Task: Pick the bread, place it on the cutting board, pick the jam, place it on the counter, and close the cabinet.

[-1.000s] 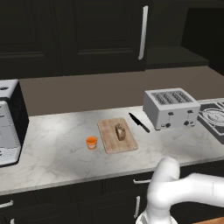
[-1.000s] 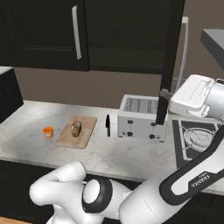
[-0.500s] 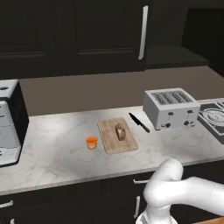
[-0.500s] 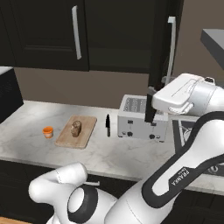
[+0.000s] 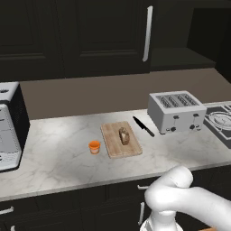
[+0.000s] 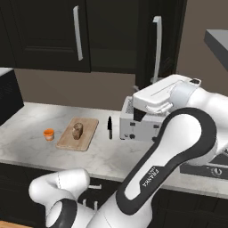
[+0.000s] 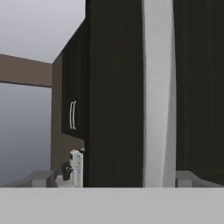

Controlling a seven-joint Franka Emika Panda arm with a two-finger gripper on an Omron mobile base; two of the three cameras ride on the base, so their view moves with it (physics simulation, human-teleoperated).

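Small brown bread piece (image 5: 123, 135): lying on the rectangular light-brown wooden cutting board (image 5: 113, 146)
Squat orange jam jar (image 5: 94, 146): on the white-grey marbled counter (image 5: 58, 155), just left of the board
Dark upper cabinet (image 6: 147, 40): door ajar, silver bar handle (image 7: 157, 92) close ahead
Two-finger gripper: opening cannot be told

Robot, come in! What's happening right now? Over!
Gripper facing cabinet handle, grip unclear. Bread on board, jam on counter. Nothing blocking.
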